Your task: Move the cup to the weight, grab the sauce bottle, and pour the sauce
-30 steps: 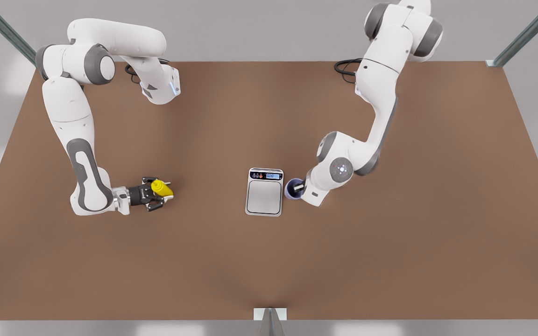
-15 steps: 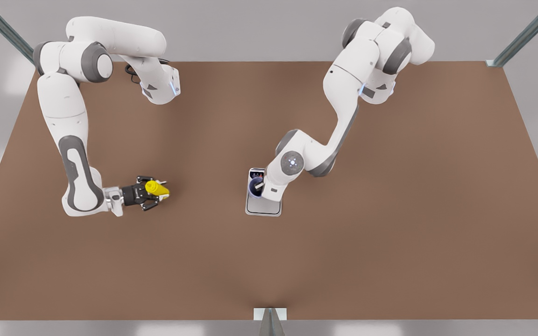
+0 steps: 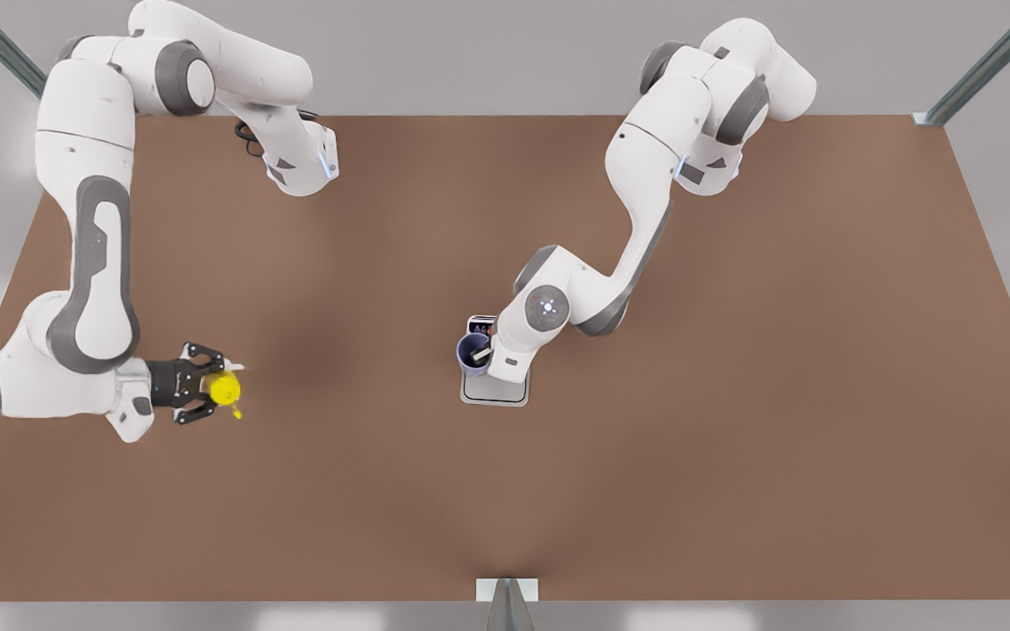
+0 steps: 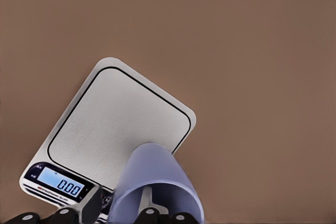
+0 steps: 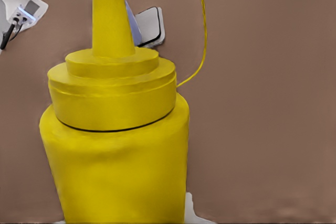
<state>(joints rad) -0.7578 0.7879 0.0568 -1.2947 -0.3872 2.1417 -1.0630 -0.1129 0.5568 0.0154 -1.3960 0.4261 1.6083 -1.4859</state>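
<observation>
The lavender-blue cup (image 3: 472,352) hangs in my left gripper (image 3: 480,354), which is shut on its wall, one finger inside the cup. It is over the display end of the weight (image 3: 498,393), a silver scale at the table's middle. The left wrist view has the cup (image 4: 156,174) above the scale's corner (image 4: 118,124); whether it touches I cannot tell. Far toward the front view's left, my right gripper (image 3: 221,391) is shut on the yellow sauce bottle (image 3: 226,387), held above the table. Up close, the bottle (image 5: 115,145) stands with its nozzle pointing away from the wrist.
The brown table (image 3: 733,438) has wide bare room all around the scale. Black cables (image 3: 246,136) lie by the arm base at the back. A metal bracket (image 3: 507,589) sits at the front edge. A thin yellow thread (image 5: 202,24) hangs by the bottle.
My right gripper has carried the bottle toward the front view's left and raised it, turning its nozzle. My left gripper brought the cup from beside the scale to over its display end.
</observation>
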